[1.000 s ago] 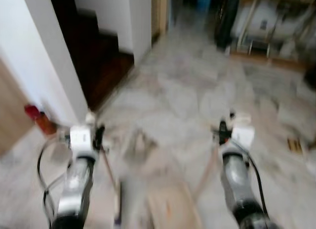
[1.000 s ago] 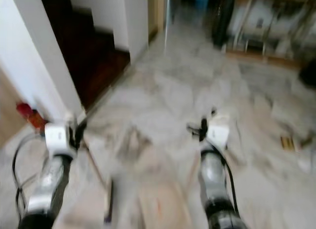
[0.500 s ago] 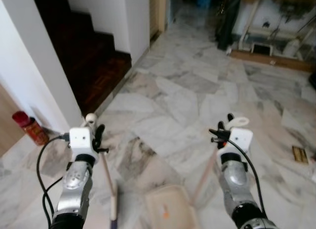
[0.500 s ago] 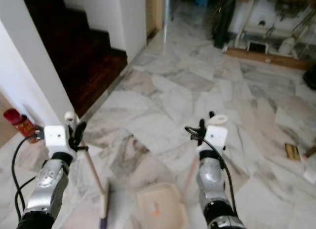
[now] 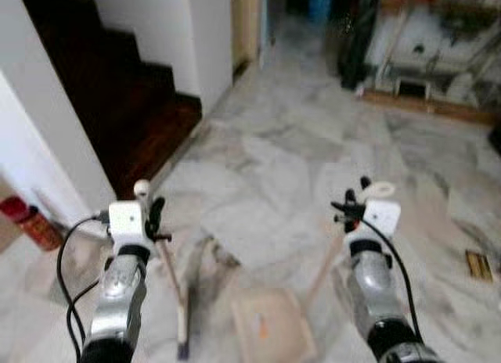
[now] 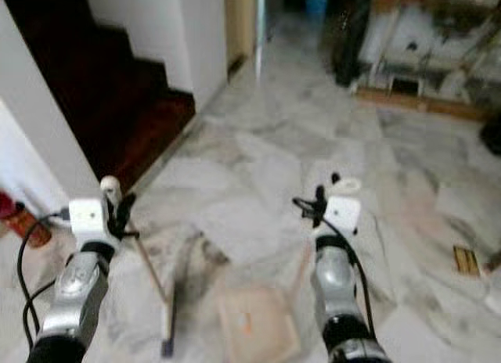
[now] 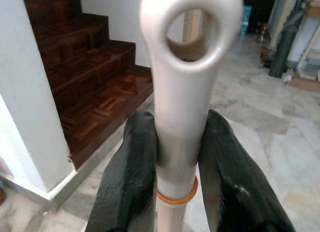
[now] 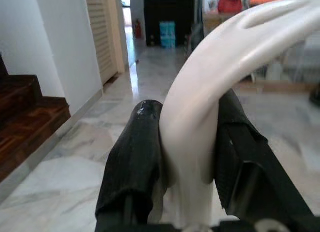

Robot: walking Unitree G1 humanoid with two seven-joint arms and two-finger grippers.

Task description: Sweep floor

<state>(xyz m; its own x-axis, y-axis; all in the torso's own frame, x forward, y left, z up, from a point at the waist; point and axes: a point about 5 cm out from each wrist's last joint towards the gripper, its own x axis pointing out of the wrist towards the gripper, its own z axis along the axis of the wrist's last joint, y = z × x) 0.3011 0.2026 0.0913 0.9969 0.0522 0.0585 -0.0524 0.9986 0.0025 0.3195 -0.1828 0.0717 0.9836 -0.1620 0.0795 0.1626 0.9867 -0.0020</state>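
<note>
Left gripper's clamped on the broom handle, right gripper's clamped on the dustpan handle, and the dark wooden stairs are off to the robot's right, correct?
Not quite: the dark wooden stairs are to the robot's left, as the left eye view shows. The rest holds: the left gripper is shut on the broom handle, and the right gripper on the dustpan handle.

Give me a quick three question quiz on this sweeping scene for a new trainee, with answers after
1. True or false: the left gripper is shut on the broom handle.
2. What does the right gripper hold? A) dustpan handle B) red can C) nothing
3. What dark thing lies to the robot's left, past the white wall?

Key: 1 true. 2 A. 3 the stairs.
</note>
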